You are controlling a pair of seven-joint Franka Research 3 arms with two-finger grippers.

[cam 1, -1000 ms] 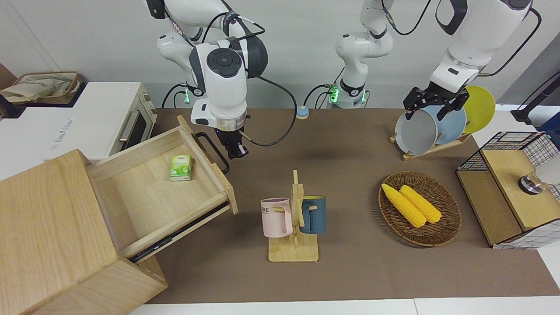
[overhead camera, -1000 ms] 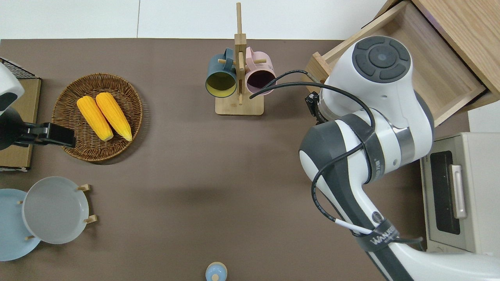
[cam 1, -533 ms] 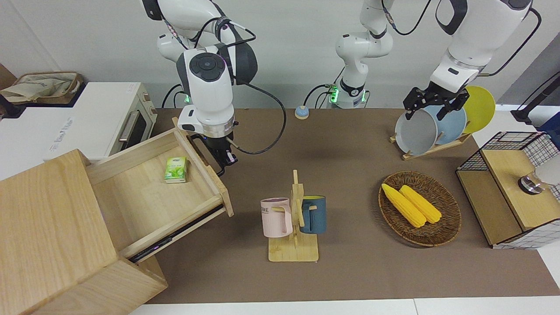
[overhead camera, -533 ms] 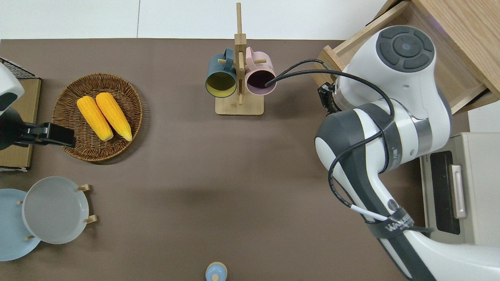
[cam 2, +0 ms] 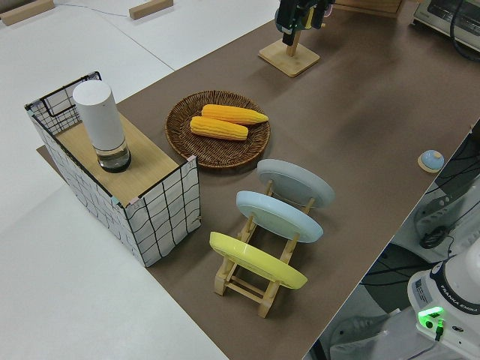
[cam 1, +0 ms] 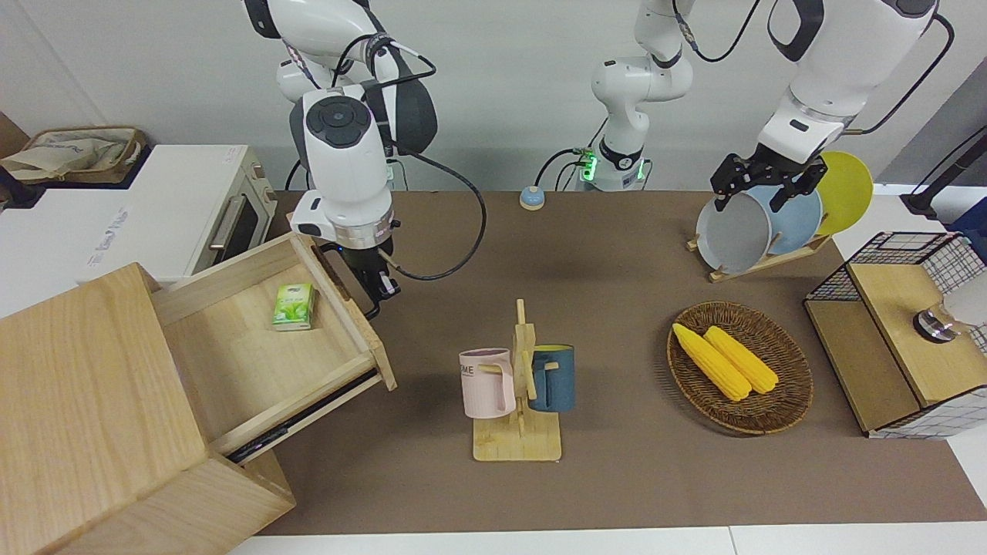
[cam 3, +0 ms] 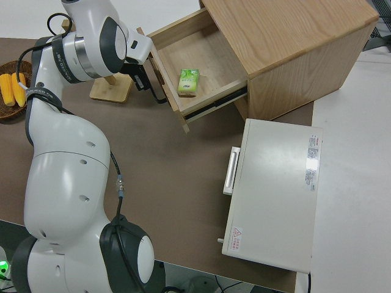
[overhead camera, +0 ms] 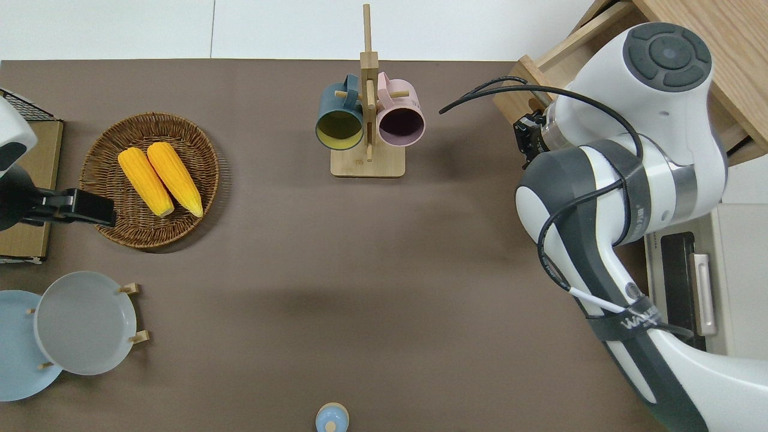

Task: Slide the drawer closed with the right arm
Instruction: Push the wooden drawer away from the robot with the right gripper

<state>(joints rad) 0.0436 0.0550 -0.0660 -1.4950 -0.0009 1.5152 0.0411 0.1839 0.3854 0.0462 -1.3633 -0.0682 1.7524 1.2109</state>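
I see a brown matte counter (cam 1: 617, 478) against a plain pale wall, with white surfaces at its ends. The pale-wood drawer (cam 1: 254, 339) stands partly pulled out of its big grained wooden box (cam 1: 85, 401), at the right arm's end of the counter, a small green packet (cam 1: 294, 306) lying flat inside. The right gripper (cam 1: 378, 287) sits at the drawer's black loop handle (cam 1: 362, 297); I cannot tell how its jaws stand. The right side view shows the white oven's (cam 3: 275, 195) flat top. The left arm is parked, its jaws spread. A woven round basket (cam 1: 740, 366) holds two corn cobs (cam 1: 725, 358).
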